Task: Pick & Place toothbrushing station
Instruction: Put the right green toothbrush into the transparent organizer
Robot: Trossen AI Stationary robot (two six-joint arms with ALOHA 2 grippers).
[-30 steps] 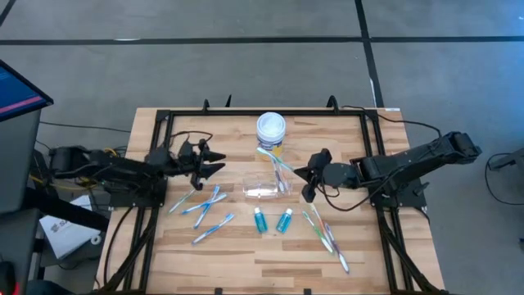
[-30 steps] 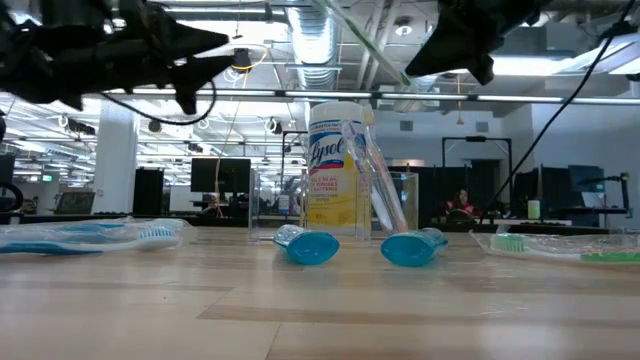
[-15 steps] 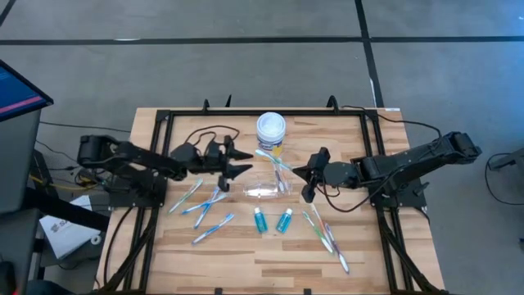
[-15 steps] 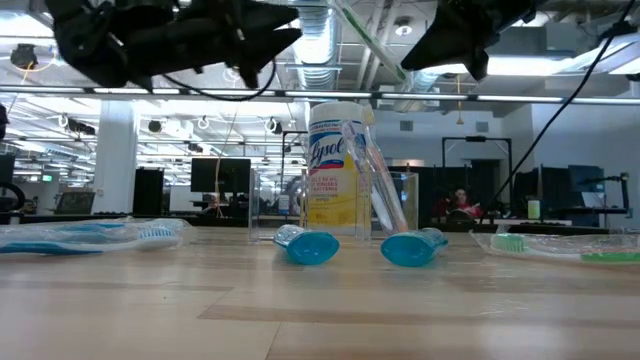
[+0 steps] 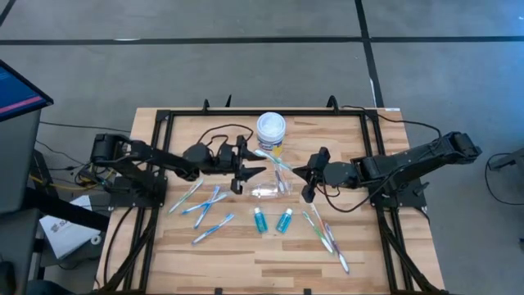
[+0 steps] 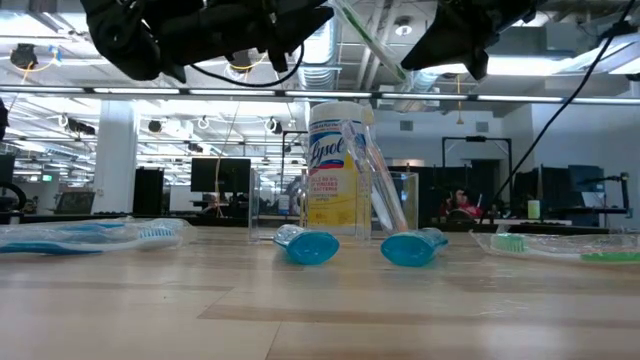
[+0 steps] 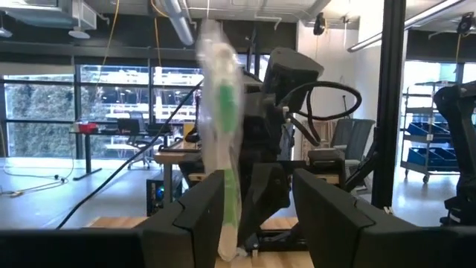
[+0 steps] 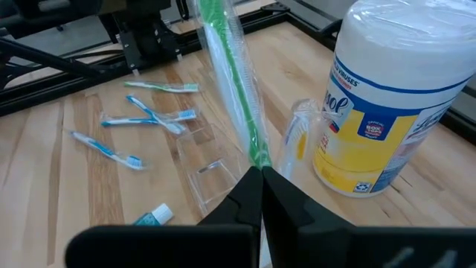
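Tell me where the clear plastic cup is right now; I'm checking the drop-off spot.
In the high view the clear plastic cup sits mid-table, just in front of the yellow jar, between the left gripper and the right gripper, with the teal tubes nearer the front edge.

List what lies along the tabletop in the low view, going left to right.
Blue toothbrush → left teal tube → yellow jar → right teal tube → green toothbrush.
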